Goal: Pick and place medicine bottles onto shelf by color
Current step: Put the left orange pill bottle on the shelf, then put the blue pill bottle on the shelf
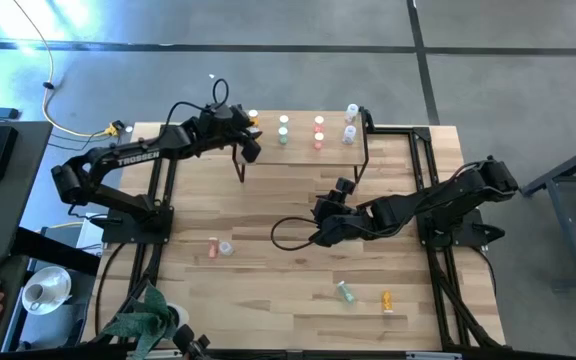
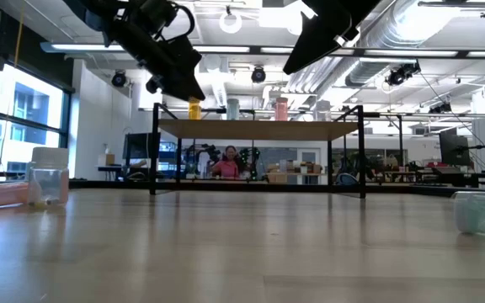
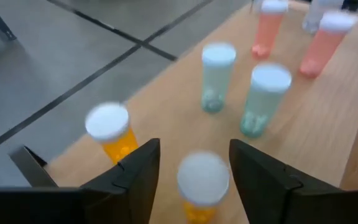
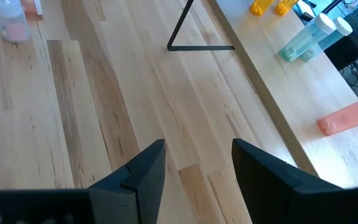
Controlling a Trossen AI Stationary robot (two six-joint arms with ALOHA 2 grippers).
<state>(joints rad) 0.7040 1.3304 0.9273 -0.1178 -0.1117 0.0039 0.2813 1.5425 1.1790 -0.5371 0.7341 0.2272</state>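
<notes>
The shelf (image 1: 303, 150) stands at the table's far edge. Orange (image 1: 253, 118), green (image 1: 283, 127), pink (image 1: 318, 131) and clear (image 1: 350, 124) bottles stand upright on it in groups. My left gripper (image 3: 194, 149) is open over the shelf's left end (image 1: 248, 135). Its fingers stand on either side of the nearer orange bottle (image 3: 202, 186), with a second orange bottle (image 3: 112, 132) beside it. My right gripper (image 1: 320, 228) is open and empty well above the table's middle, as the right wrist view (image 4: 197, 155) shows. My left gripper has its fingers (image 3: 140, 171) on either side of the nearer orange bottle's white cap (image 3: 202, 175), coming from above at a slant. The bottle stands upright on the shelf. Whether a finger touches it, I cannot tell.
On the table a pink bottle (image 1: 213, 247) lies and a clear one (image 1: 227, 247) stands at the left. A green bottle (image 1: 345, 291) and an orange one (image 1: 387, 299) lie near the front right. The shelf's black legs (image 4: 185, 34) stand ahead of my right gripper.
</notes>
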